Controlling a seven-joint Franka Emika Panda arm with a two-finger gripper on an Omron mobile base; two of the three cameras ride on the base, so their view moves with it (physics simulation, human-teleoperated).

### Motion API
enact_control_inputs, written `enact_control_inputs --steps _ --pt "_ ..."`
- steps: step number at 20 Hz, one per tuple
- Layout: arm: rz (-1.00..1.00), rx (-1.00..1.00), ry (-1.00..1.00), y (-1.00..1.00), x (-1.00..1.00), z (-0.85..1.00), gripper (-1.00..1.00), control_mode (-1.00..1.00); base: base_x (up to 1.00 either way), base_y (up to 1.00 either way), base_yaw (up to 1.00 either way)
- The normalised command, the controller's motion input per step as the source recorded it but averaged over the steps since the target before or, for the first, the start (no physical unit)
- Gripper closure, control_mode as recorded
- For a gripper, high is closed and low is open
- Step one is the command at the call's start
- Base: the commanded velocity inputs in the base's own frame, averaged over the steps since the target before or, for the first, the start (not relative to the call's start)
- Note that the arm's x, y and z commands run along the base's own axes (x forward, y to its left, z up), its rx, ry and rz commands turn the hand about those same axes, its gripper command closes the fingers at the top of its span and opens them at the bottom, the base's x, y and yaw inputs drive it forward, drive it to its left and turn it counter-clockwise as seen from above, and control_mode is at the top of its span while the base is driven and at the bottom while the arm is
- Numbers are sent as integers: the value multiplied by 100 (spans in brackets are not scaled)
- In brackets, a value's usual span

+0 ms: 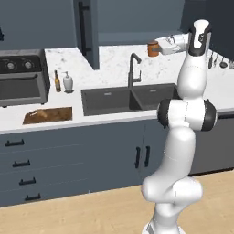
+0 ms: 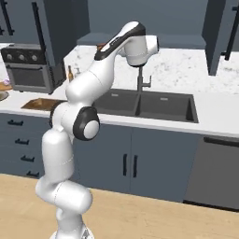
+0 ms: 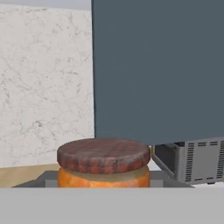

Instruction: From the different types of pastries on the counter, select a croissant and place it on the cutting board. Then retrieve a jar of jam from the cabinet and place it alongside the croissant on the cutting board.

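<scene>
Far left of the left base view, a toaster oven (image 1: 23,77) is seen on the white marble counter (image 1: 114,59), w/ a wooden cutting board (image 1: 48,115) lying in front of it near the counter edge. What sits on the board can't be made out at this res. Just right of the oven, a small dark bottle (image 1: 57,81) and a white soap dispenser (image 1: 67,82) are stood side by side, upright. Next along, a dark double sink (image 1: 130,99) is set into the counter, w/ a dark faucet (image 1: 133,68) behind it. Above the counter, a blue-grey cabinet door (image 1: 86,29) is seen hanging open.

Right of the faucet, the jam jar (image 1: 153,48) is held in the air above the counter, in front of the backsplash, well apart from the board. It's gripped at the end of the gripper (image 1: 160,47), which is stretched out roughly level toward the left from the arm's raised wrist. The jaws are clamped on the jar; fingertips themselves are hidden by the jar and hand body.

In the hand view, the jar (image 3: 103,164) is shown close up at bottom centre: orange contents, reddish-brown lid on top, upright. Behind it, the marble backsplash is at left, the cabinet door (image 3: 157,70) at upper right, the oven's (image 3: 197,159) vented side at lower right.

In the right base view, the oven (image 2: 28,67) and board (image 2: 39,103) are seen at left, the sink (image 2: 149,106) at centre.
</scene>
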Motion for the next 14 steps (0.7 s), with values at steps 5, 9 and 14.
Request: enact_control_inputs --steps 5,9,14 --pt "0 0 0 0 0 0 100 100 -63 -19 0" --pt "0 0 0 0 0 0 100 100 -53 0 0" --pt "0 0 0 0 0 0 100 100 -43 9 0"
